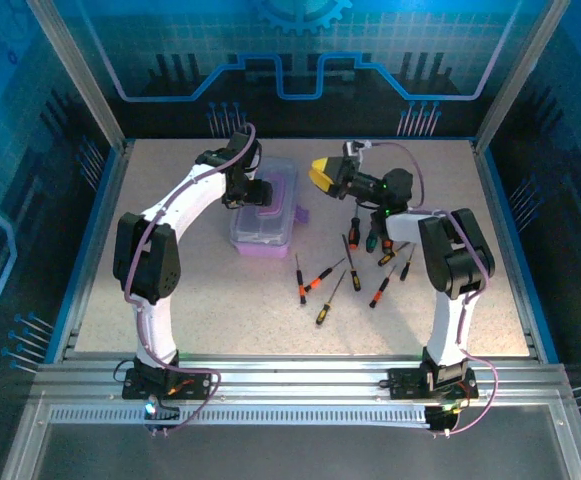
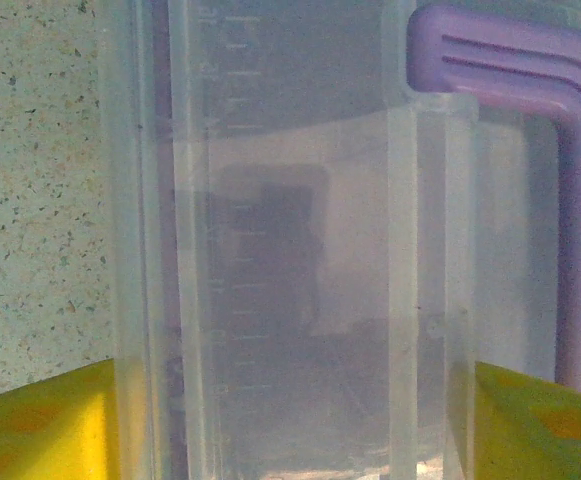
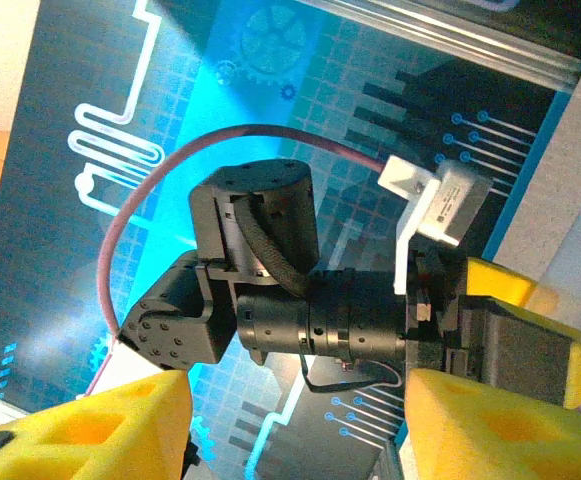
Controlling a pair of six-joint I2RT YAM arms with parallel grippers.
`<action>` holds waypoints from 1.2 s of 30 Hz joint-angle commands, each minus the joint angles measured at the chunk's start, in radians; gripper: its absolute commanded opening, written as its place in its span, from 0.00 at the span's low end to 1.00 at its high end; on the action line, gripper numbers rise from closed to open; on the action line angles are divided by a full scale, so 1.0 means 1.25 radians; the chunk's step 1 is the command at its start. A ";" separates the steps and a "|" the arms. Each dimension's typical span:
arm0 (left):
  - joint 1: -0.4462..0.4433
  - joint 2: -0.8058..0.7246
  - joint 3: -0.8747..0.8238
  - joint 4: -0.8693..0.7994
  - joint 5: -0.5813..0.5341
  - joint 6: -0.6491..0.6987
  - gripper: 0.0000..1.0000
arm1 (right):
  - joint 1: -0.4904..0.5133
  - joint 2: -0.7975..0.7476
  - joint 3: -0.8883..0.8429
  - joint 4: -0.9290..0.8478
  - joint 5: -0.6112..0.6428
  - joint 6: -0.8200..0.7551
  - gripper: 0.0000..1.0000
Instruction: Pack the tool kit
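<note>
While left gripper (image 1: 258,192) clamped the case (image 1: 268,228) at upper centre of top view, screwdrivers (image 1: 353,268) lay loose right of centre, none visibly packed. Next, I'd guess: right gripper (image 1: 322,172) (hovering beside the case) moves to the case's purple latch. Left wrist added contact detail: clear lid (image 2: 290,250) spanning yellow fingers (image 2: 40,430), purple handle (image 2: 570,150) upper right. Right wrist: jaws apart, empty.

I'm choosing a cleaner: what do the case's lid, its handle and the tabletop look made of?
Clear lid: see-through, slightly frosted plastic with moulded ridges. Handle: opaque purple plastic, smooth, grooved. Tabletop: pale, speckled, matt; perhaps laminate or stone-look board, hard to tell.
</note>
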 commanded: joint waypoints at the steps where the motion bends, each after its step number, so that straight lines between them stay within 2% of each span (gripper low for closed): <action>1: 0.024 0.121 -0.071 -0.155 -0.047 -0.009 0.58 | -0.033 0.024 -0.046 0.008 -0.010 -0.023 0.59; 3: 0.023 0.101 -0.068 -0.148 -0.001 -0.015 0.57 | -0.041 0.023 -0.065 -0.013 -0.007 -0.044 0.59; 6: 0.022 0.074 -0.055 -0.141 0.065 -0.037 0.55 | -0.040 0.006 -0.082 -0.125 -0.003 -0.130 0.59; 9: 0.019 0.051 -0.048 -0.117 0.113 -0.068 0.54 | -0.037 -0.030 -0.089 -0.301 0.022 -0.259 0.60; 14: 0.016 0.030 -0.041 -0.075 0.167 -0.113 0.54 | -0.021 -0.113 -0.089 -0.610 0.126 -0.471 0.61; 16: 0.016 0.024 -0.041 -0.057 0.181 -0.124 0.53 | -0.011 -0.141 -0.088 -0.681 0.166 -0.528 0.61; 22: 0.016 0.015 -0.025 -0.009 0.212 -0.147 0.51 | 0.013 -0.188 -0.075 -0.807 0.241 -0.609 0.63; 29: 0.024 -0.004 -0.022 0.040 0.277 -0.145 0.49 | 0.039 -0.191 -0.015 -0.925 0.242 -0.676 0.66; 36: 0.071 -0.057 -0.099 0.183 0.395 -0.183 0.49 | 0.075 -0.169 0.093 -1.039 0.223 -0.732 0.68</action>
